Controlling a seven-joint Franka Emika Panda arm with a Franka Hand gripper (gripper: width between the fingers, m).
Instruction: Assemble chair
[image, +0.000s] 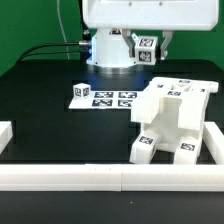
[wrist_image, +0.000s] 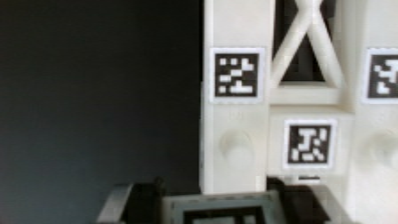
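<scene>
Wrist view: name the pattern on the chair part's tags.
Black-and-white square tags on the white chair part; wrist view shows them best.

The chair (wrist_image: 246, 120) stood white and blocky against the dark worktop (wrist_image: 89, 90). It carried three square tags: one (wrist_image: 237, 73) beside an opening crossed by slanted struts (wrist_image: 313, 35), one (wrist_image: 382, 76) cut off by the frame edge, and one (wrist_image: 310, 141) on the face between them. A pale tagged piece (wrist_image: 217, 212) (blurred, only partly visible) sat pinched between the dark jaws, close to the chair.
</scene>
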